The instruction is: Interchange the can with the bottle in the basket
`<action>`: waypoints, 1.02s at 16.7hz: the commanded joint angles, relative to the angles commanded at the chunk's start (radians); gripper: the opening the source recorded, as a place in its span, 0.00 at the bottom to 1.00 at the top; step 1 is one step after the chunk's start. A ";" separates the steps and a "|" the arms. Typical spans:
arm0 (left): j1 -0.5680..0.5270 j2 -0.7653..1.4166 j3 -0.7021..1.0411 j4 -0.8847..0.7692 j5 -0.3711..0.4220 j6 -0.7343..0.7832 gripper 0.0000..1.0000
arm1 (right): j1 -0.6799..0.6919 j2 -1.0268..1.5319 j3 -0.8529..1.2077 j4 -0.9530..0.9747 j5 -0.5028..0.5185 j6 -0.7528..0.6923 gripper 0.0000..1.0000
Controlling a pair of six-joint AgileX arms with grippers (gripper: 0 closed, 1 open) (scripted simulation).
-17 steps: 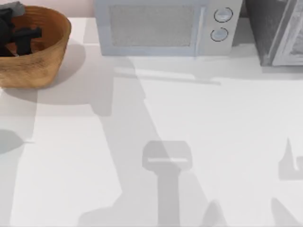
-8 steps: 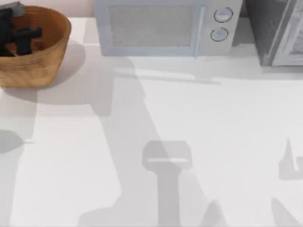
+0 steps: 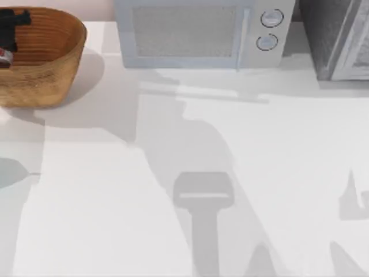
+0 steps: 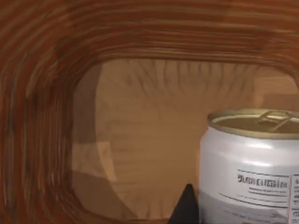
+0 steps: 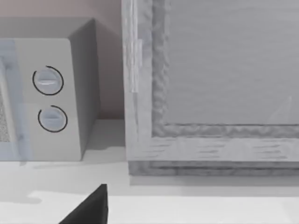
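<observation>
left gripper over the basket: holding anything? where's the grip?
Cannot be told. The left gripper is over the basket, with the can on its side, close beside one fingertip, but no contact is visible.

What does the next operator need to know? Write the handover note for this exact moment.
Left gripper: over the basket at the table's back left, reaching inside it; grip cannot be judged.
Right gripper: parked, its wrist camera facing the microwave and the grey cabinet.
Can: tipped on its side over the basket floor, close beside the left gripper.
Done: the can is at the left gripper's fingers, not yet placed.
Left: place the can, lift the left arm clear, and check where the bottle is before calling the swap finished.
</observation>
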 joint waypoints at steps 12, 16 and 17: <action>-0.053 -1.391 -1.207 0.650 -0.163 -0.031 0.00 | 0.000 0.000 0.000 0.000 0.000 0.000 1.00; -0.086 -1.795 -1.565 0.800 -0.188 -0.038 0.00 | 0.000 0.000 0.000 0.000 0.000 0.000 1.00; -0.094 -1.876 -1.641 0.828 -0.191 -0.040 0.00 | 0.000 0.000 0.000 0.000 0.000 0.000 1.00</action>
